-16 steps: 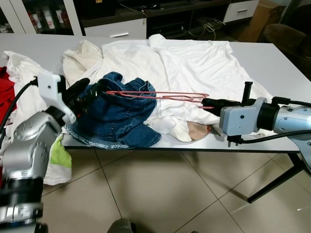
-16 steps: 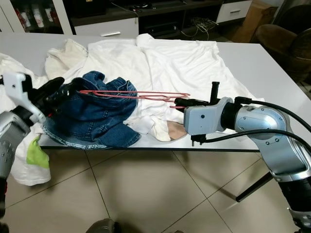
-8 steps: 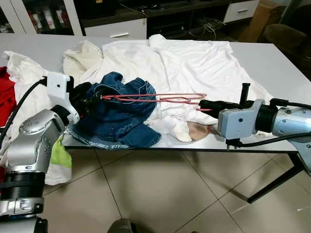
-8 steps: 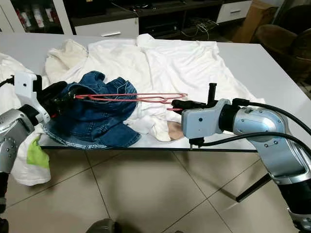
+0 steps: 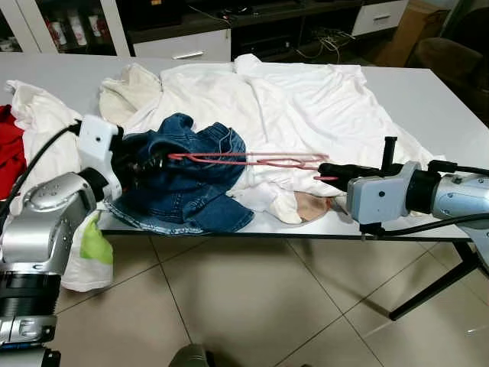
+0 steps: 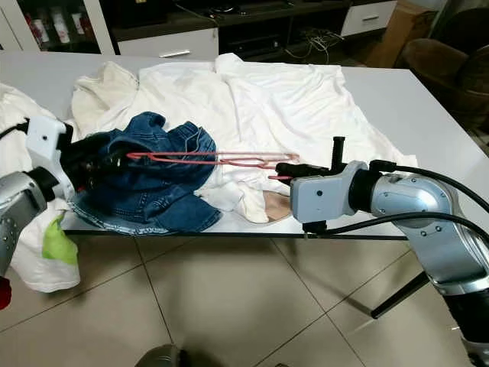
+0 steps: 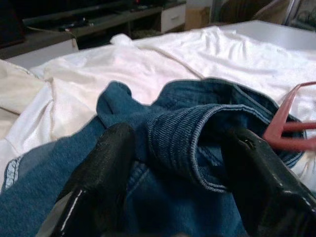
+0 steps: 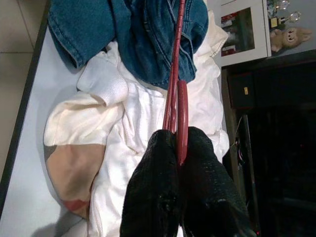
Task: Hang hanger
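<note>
Red hanger (image 5: 252, 159) spans air above table (image 5: 428, 99), tip visible over denim garment (image 5: 183, 191); right gripper (image 8: 178, 148) pinched on hook end; left gripper (image 7: 177, 163) spread around denim waistband — hanger likely light, thin, stiff; denim soft, heavier; grip waistband edge.

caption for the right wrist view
Right gripper pinches the red hanger, which reaches over the denim garment.

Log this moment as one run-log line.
right gripper: shut on red hanger | left gripper: open around denim waistband | white shirts: on table
</note>
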{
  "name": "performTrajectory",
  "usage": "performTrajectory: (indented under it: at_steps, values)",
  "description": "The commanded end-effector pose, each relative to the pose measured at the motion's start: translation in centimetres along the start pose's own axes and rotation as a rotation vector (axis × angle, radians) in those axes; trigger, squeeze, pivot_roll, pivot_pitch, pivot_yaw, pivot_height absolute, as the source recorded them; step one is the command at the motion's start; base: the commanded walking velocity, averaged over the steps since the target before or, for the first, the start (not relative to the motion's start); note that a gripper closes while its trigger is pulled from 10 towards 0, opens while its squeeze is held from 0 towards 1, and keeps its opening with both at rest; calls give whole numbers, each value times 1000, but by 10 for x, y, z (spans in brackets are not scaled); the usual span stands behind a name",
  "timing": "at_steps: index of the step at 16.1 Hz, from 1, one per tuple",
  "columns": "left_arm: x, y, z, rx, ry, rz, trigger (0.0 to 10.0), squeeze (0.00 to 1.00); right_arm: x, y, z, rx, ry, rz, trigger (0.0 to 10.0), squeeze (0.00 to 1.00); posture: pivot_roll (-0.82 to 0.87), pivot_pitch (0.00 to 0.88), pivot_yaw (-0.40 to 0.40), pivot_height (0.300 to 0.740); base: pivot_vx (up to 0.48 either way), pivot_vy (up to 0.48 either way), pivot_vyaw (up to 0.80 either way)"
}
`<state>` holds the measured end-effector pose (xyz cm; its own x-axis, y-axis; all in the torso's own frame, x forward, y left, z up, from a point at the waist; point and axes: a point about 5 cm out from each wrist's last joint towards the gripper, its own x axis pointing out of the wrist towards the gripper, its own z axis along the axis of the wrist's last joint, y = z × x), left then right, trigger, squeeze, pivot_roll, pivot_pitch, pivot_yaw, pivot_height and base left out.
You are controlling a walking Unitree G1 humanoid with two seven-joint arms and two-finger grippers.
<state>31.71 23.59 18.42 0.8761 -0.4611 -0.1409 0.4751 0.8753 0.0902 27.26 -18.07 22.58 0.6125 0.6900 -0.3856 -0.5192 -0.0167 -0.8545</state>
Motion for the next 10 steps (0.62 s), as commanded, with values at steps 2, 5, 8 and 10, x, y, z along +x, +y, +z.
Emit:
performTrajectory:
  at_steps: [2,5,8,10]
  values:
    - [0,-1,6,32,-6,-19,39,0,-6,-3,-1,-16,18,11,10000,0,141,12,6,740,0,0,0]
    - [2,-1,7,25,-23,-11,0,0,-12,-4,-4,-12,38,18,10000,0,141,12,6,740,0,0,0]
    - [5,5,14,16,-68,35,0,0,-15,-2,-3,1,47,51,10000,0,127,10,8,740,0,0,0]
    - [6,5,20,21,-100,39,0,0,-14,2,-1,6,42,72,10000,0,127,10,8,740,0,0,0]
